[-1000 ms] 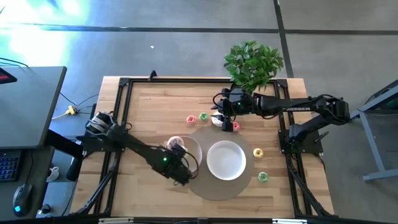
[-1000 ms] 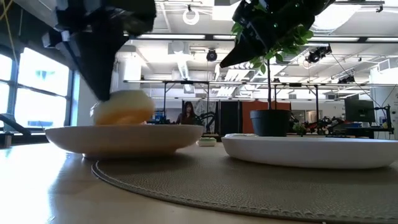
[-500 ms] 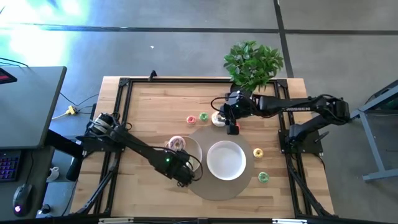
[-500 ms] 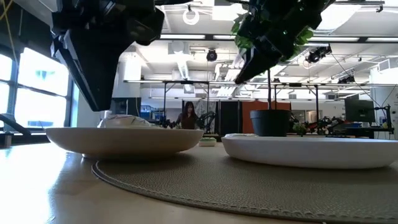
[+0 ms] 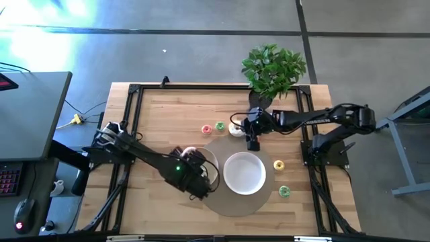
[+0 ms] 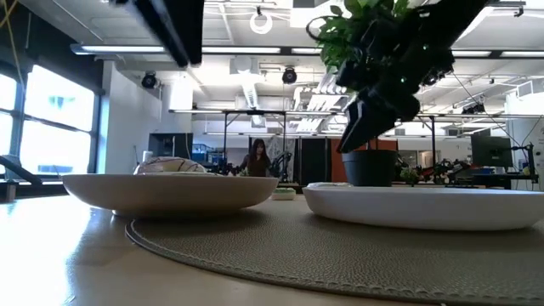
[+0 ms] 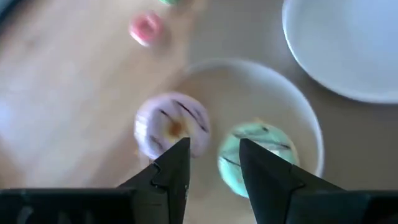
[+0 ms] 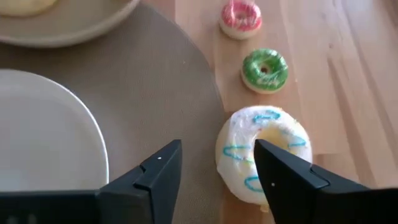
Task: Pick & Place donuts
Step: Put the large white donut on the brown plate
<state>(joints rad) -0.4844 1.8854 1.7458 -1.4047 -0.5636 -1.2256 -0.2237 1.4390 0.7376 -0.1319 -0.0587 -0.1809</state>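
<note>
A pink-iced donut (image 7: 173,127) and a green-iced donut (image 7: 255,152) lie in the small beige plate (image 7: 292,102). My left gripper (image 7: 214,165) hangs open above them, touching neither; in the high view it (image 5: 200,176) is over that plate's near side. A white donut with blue icing (image 8: 266,152) lies on the wood at the round mat's far edge. My right gripper (image 8: 217,171) is open above the mat's edge just beside it, and one finger stands in front of the donut. Tiny red-pink (image 8: 241,17) and green (image 8: 265,70) donuts lie on the wood beyond.
A large white plate (image 5: 244,173) sits on the round mat (image 5: 228,205) to the right of the small plate (image 5: 209,158). A tiny yellow donut (image 5: 278,165) and a tiny green one (image 5: 284,191) lie near the mat's right side. A potted plant (image 5: 273,67) stands at the far edge.
My left gripper has opened and let the green-iced donut go into the small plate, then risen above it. My right gripper has gone a little toward the near edge and the right, from over the white donut toward the mat's edge.
</note>
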